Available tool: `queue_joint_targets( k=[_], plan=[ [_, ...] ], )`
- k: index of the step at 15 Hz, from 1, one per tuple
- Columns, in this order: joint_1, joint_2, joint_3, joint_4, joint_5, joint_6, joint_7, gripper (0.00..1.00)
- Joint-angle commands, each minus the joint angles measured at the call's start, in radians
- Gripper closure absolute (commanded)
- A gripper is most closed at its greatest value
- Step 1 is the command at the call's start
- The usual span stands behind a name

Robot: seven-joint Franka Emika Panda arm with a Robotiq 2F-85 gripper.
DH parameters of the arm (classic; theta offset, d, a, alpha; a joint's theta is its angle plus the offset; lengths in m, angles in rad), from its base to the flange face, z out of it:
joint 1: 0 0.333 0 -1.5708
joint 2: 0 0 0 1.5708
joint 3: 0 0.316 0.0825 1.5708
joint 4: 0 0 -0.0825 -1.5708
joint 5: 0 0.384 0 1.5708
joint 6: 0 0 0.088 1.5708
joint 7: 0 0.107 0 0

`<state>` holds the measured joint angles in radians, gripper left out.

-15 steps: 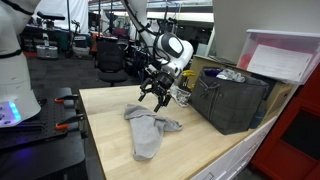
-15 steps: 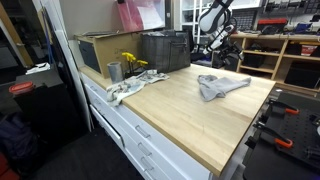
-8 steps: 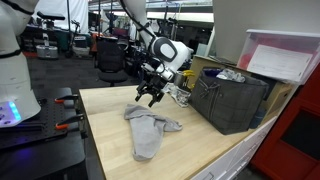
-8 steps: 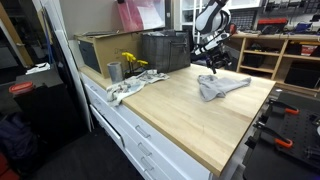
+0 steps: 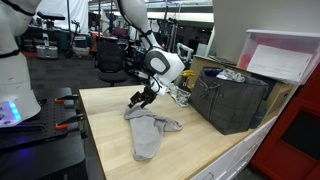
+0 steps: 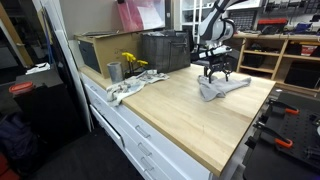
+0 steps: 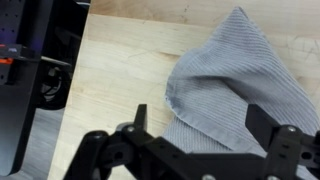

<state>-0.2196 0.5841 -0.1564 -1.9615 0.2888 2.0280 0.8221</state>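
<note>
A grey ribbed cloth (image 5: 150,128) lies crumpled on the light wooden tabletop (image 5: 105,130); it also shows as a grey heap (image 6: 218,87) in both exterior views. My gripper (image 5: 141,99) hangs open just above the cloth's end away from the dark crate. In the wrist view the cloth (image 7: 225,85) fills the right half, and the gripper (image 7: 197,118) has its black fingers spread wide with the cloth's edge between them below. Nothing is held.
A dark crate (image 5: 232,100) with items inside stands on the table close beside the arm; behind it is a white box with a pink sheet (image 5: 283,58). A metal cup (image 6: 114,71), yellow items (image 6: 132,63) and a rag (image 6: 130,88) sit at the table's other end.
The gripper has swung away from the crate and come down towards the end of the grey cloth. Its jaws have stayed open.
</note>
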Motion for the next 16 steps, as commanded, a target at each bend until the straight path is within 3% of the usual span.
queue_joint_targets(
  k=[1, 6, 10, 16],
  plan=[
    [-0.046, -0.03, 0.021, -0.062, 0.103, 0.003, -0.235, 0.0],
    [-0.084, 0.001, 0.024, -0.079, 0.179, -0.041, -0.573, 0.0],
    [-0.124, 0.034, 0.035, -0.059, 0.179, -0.122, -0.799, 0.0],
    [-0.135, 0.063, 0.03, -0.044, 0.165, -0.204, -0.948, 0.0]
  ],
)
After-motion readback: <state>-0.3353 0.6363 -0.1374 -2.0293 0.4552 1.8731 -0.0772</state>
